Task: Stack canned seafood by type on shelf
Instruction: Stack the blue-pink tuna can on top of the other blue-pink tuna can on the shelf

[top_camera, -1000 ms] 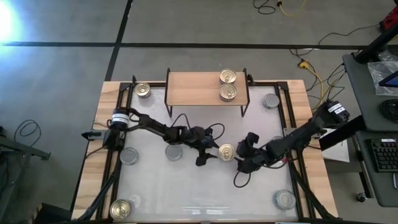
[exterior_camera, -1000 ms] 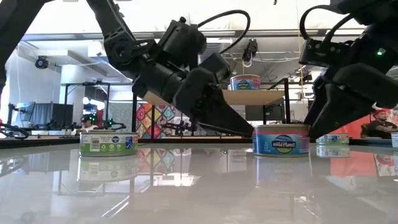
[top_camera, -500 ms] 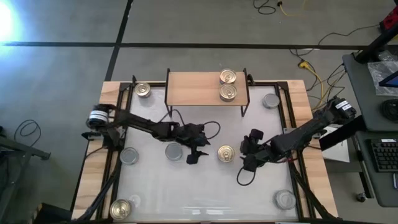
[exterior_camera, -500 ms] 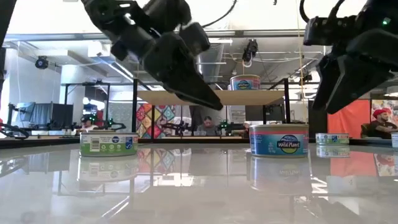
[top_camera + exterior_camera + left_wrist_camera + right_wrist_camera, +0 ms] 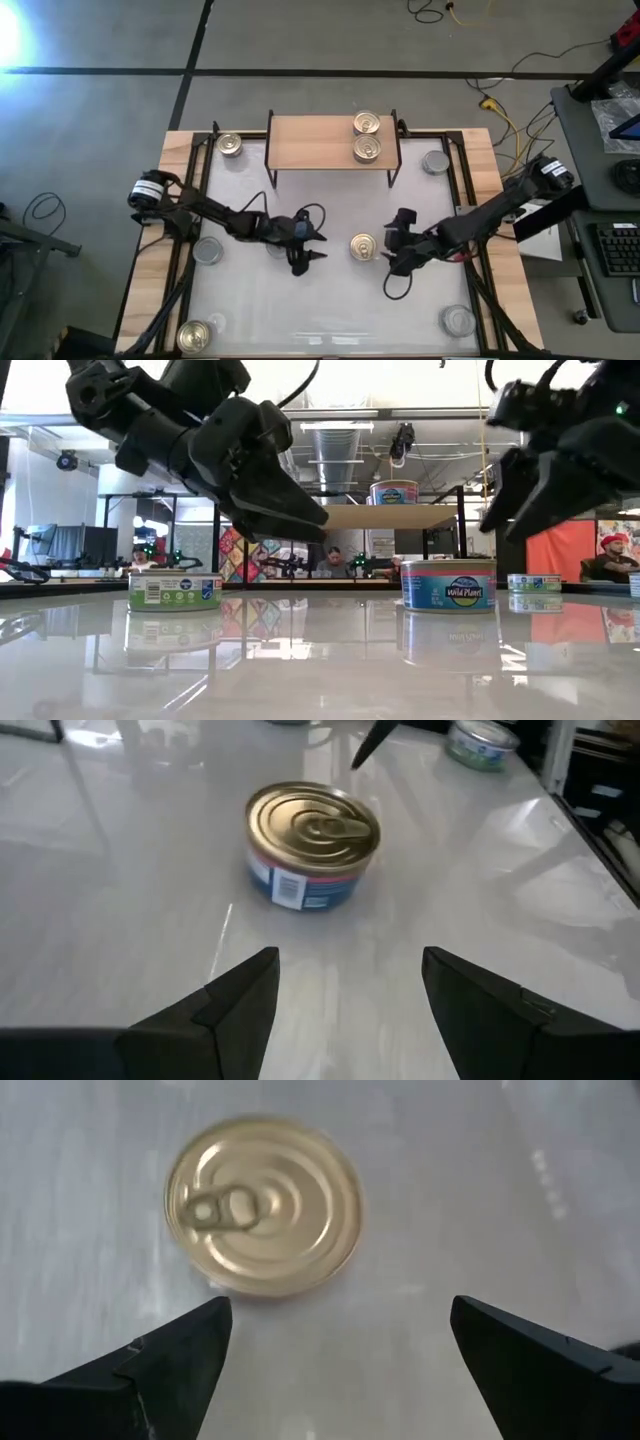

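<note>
The white table (image 5: 330, 310) carries the shelf (image 5: 310, 142) at its far edge, with two gold-topped tins (image 5: 366, 136) on the board's right end. A gold-topped tin (image 5: 364, 246) stands at mid-table between both arms — left gripper (image 5: 308, 258) and right gripper (image 5: 392, 252) flank it, fingers spread wide, empty, neither touching it.

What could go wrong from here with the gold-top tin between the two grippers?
1. The right gripper is open beside the gold-top tin; in its wrist view the tin sits off-centre between the fingers, so closing might knock it away.
2. The left gripper, open, hangs close on the tin's other side; the arms could collide if both go for it.
3. The shelf already holds two gold-top tins at one end, so placing a third might bump them.
</note>
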`<action>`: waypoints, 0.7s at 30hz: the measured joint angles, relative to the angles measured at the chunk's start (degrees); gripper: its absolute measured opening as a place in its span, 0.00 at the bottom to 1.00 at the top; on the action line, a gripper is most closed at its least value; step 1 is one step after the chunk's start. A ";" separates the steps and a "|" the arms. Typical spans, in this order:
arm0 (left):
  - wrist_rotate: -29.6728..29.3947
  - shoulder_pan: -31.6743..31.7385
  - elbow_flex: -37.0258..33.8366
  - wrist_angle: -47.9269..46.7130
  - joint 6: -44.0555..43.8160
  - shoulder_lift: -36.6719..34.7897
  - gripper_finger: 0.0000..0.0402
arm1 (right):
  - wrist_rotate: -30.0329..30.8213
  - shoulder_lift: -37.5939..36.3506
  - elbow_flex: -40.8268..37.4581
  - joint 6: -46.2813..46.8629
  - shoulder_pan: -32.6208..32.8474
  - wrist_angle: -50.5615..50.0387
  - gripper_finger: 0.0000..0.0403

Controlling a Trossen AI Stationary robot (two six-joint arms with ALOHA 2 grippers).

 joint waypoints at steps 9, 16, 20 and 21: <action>-4.65 2.20 3.53 0.26 0.00 -0.04 0.58 | 1.53 -9.27 -0.07 -5.95 0.21 -0.28 0.92; -4.67 3.02 4.68 0.44 9.05 -0.04 0.58 | 4.84 -12.02 -0.09 -4.17 0.08 0.05 0.92; -1.85 2.27 3.75 0.42 9.75 -0.07 0.58 | 5.45 -11.09 -0.20 -1.98 0.08 3.46 0.92; -1.66 1.95 3.61 0.64 9.88 -0.07 0.58 | 5.36 -10.48 -0.61 -1.97 0.08 5.44 0.92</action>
